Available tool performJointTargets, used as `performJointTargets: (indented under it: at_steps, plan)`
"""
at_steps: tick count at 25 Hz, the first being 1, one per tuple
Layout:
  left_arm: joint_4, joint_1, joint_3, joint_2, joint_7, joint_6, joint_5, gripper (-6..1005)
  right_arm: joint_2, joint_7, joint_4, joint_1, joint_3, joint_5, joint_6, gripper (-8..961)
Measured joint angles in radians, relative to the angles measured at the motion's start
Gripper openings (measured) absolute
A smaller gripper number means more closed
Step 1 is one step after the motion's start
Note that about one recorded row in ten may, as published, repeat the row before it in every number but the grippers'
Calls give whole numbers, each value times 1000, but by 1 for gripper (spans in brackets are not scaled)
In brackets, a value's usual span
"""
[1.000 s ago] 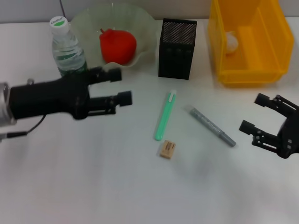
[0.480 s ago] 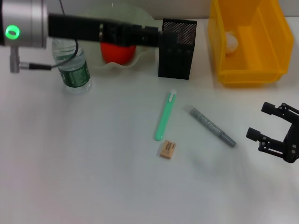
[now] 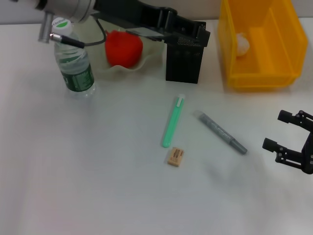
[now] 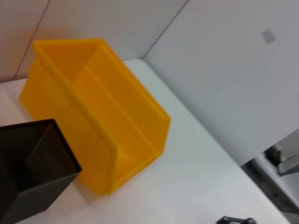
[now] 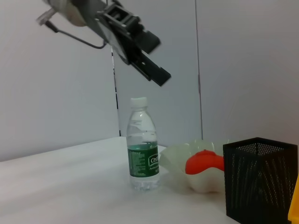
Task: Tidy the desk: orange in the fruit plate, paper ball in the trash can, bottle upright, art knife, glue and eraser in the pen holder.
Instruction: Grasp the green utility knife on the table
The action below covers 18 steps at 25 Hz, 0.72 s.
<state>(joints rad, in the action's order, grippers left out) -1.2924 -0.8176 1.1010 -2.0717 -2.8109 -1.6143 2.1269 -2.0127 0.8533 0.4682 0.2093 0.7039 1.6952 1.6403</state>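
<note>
The bottle [image 3: 74, 61] [image 5: 142, 145] stands upright at the back left. The orange [image 3: 123, 47] [image 5: 204, 163] lies in the fruit plate [image 3: 152, 53] [image 5: 177, 158]. The paper ball [image 3: 242, 44] rests inside the yellow trash can [image 3: 261, 73] [image 4: 93, 107]. The black mesh pen holder [image 3: 185, 61] [image 4: 32, 163] [image 5: 259, 179] stands between plate and can. A slim green stick [image 3: 172, 121] and a grey pen-shaped stick [image 3: 222, 132] lie mid-table; I cannot tell which is the art knife and which the glue. The tan eraser [image 3: 175, 156] lies below them. My left gripper [image 3: 198, 33] hangs over the pen holder's top. My right gripper [image 3: 277, 130] is open and empty at the right edge.
My left arm [image 3: 132, 14] [image 5: 131, 39] stretches across the back of the table, above the fruit plate. A grey wall stands behind the table. The bare white tabletop [image 3: 98, 171] spreads in front of the bottle and to the left of the eraser.
My left arm has swung up from beside the bottle to the back, over the plate and pen holder. My right gripper has drifted slightly right and toward the table's front.
</note>
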Motion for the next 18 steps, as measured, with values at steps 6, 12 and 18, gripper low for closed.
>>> performJointTargets:
  at_steps: [6, 12, 18]
  plan:
    - [50, -105, 27, -7, -64, -8, 130, 794, 0, -6, 14, 2, -1, 0, 2, 804]
    - [153, -161, 88, -8, -63, 16, 193, 794, 0, -16, 21, 9, -1, 0, -7, 805]
    - [170, -154, 192, -8, -62, 88, 211, 794, -4, -21, 21, 14, -2, 0, -17, 805]
